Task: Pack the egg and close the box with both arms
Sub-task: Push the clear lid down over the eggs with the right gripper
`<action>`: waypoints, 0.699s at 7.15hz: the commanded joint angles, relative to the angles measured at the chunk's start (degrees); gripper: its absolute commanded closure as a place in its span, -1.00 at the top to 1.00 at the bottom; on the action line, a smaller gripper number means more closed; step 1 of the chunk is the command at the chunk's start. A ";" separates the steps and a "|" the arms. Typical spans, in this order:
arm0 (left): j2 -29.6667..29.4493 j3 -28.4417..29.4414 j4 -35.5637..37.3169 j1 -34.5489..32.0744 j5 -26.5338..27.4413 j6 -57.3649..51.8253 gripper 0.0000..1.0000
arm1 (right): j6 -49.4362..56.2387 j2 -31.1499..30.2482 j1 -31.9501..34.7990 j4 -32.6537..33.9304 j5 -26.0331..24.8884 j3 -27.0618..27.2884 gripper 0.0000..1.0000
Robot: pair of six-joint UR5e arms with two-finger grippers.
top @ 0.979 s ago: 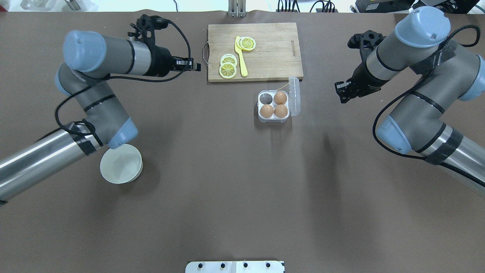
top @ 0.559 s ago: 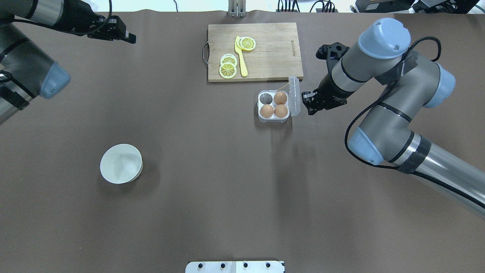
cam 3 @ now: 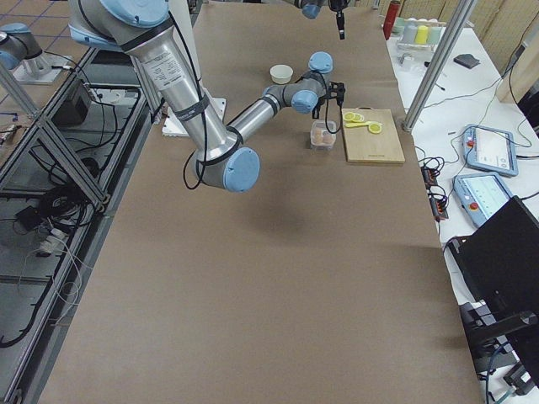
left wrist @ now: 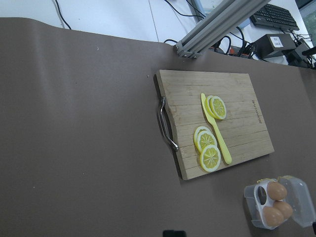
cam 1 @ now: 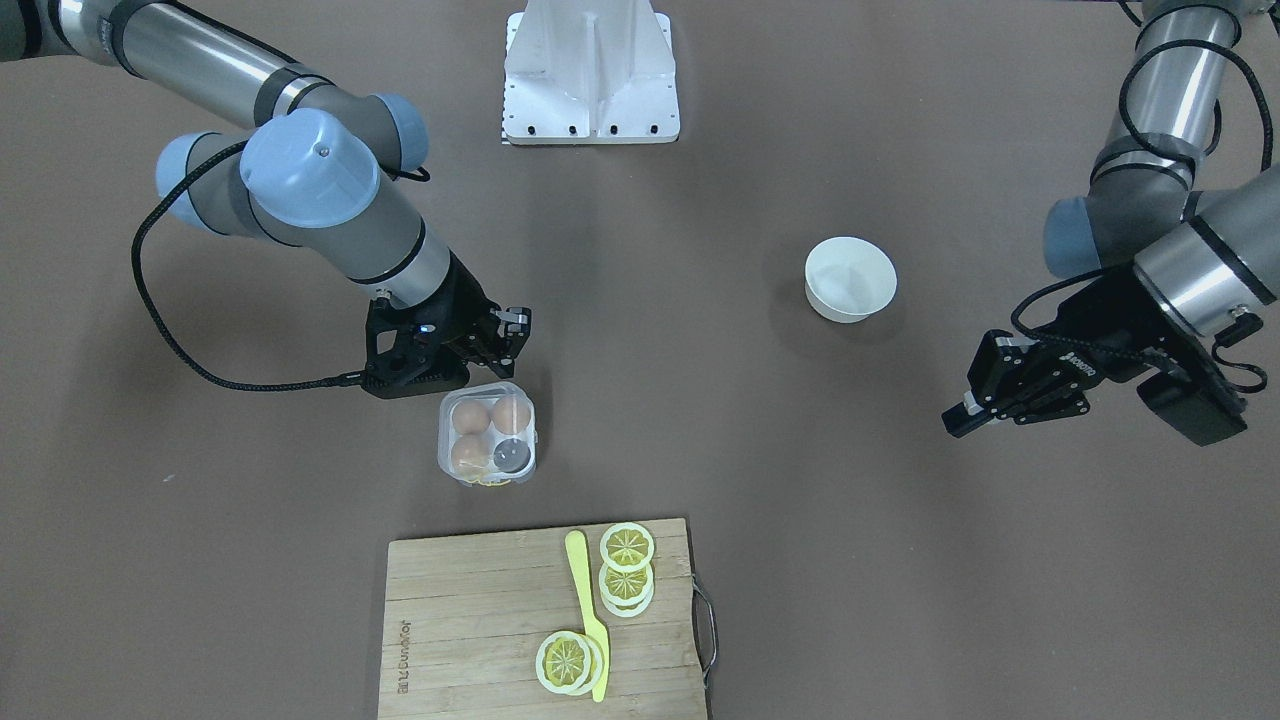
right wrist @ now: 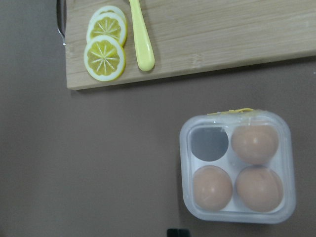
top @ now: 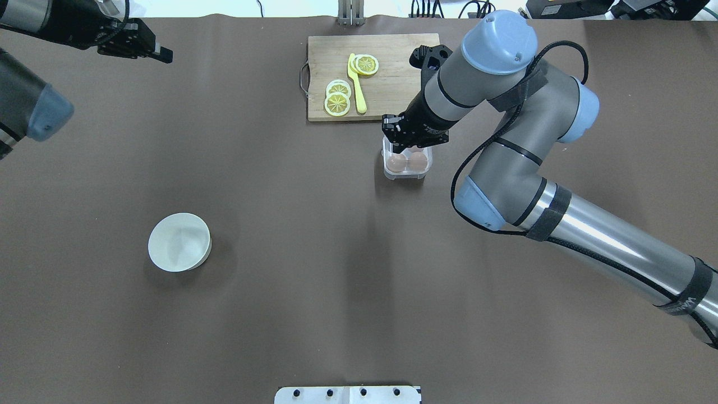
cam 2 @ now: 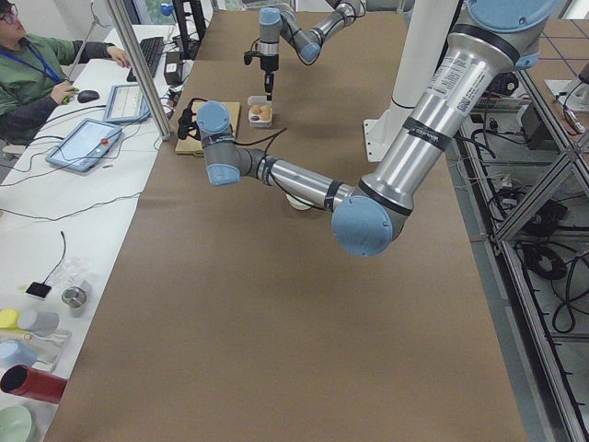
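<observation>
The right arm (top: 606, 247) and left arm (cam 1: 1200, 265) are built from silver-grey tubular links. Rounded pale-blue joint caps (top: 499, 33) close each joint, each marked by a small dark dot. A black cable (cam 1: 280, 385) runs outside each arm, held by black straps (top: 543, 219). The right gripper (cam 1: 516, 340) and left gripper (cam 1: 958, 420) are black. The left gripper carries white lettering.

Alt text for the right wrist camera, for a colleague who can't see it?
A clear square egg box on the brown table holds three brown eggs, its upper-left cell empty; the clear lid looks folded down over them. Above it, a wooden cutting board carries lemon slices and a yellow knife handle.
</observation>
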State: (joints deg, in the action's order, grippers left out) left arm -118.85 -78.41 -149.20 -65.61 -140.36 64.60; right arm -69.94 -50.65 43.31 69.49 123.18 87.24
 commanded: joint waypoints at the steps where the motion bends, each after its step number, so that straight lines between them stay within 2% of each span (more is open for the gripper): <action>1: 1.07 -0.25 -0.03 -0.13 0.00 0.00 -0.97 | 0.23 -0.32 3.34 4.56 2.31 1.78 -1.00; 4: 1.78 -1.12 0.14 -0.48 -0.18 0.00 -0.96 | 8.48 -2.95 8.97 11.87 3.20 3.72 -1.00; 5: 3.26 -1.74 0.49 -2.83 -1.66 -0.09 -0.93 | 12.60 -6.00 11.25 14.08 3.12 5.47 -1.00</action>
State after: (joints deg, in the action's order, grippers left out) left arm -116.93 -79.56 -149.00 -66.53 -140.83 64.58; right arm -61.74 -53.94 51.80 80.56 126.15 91.01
